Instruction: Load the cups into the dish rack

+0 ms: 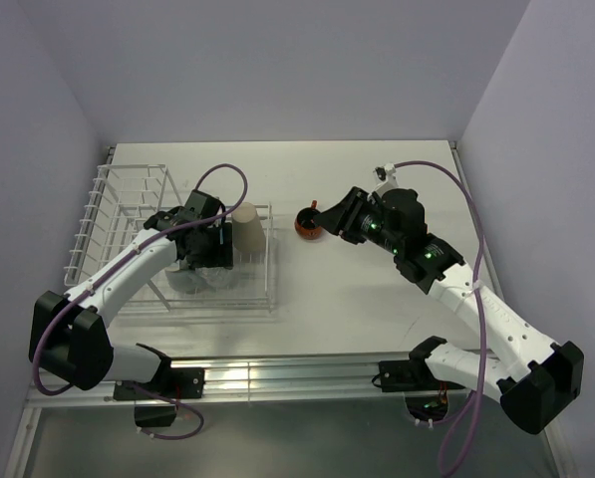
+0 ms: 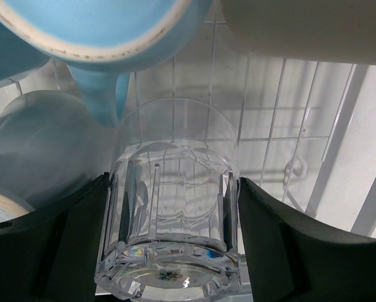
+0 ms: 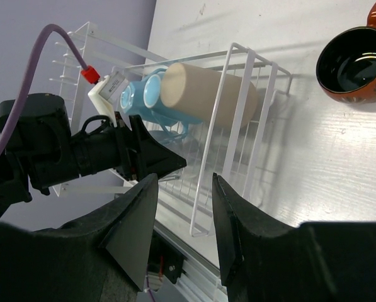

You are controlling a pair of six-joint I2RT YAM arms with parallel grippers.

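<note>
Cups [image 3: 151, 94] in blue are already in the rack [image 1: 118, 189], lying close together. My left gripper [image 2: 174, 185] is down among them at the near end. It looks clamped on a clear glass [image 2: 175, 239], one finger pressed to each side.

A blue handle hangs just over the glass's far rim, and another blue cup sits against its left side. If I lift or turn carelessly, I expect to catch that handle and shift the pile. If I let go with the glass tilted, it may roll into them.

Just beyond, the cream cup [image 1: 247, 227] stands upside down at the rack's right end, blocking the direct way in from the right.

Level with it, the red cup [image 1: 307, 225] stands upright on the table [image 1: 377, 289], outside the rack and the only cup I can see not yet loaded. My right gripper [image 3: 184, 189] is well above the table, fingers apart and empty. The cup sits off to one side of them, not between. Closing from here would likely only catch air.

The left arm fills most of the rack, so bringing the red cup in now risks the arms meeting. The prongs [image 1: 103, 204] at the far left end look free.
</note>
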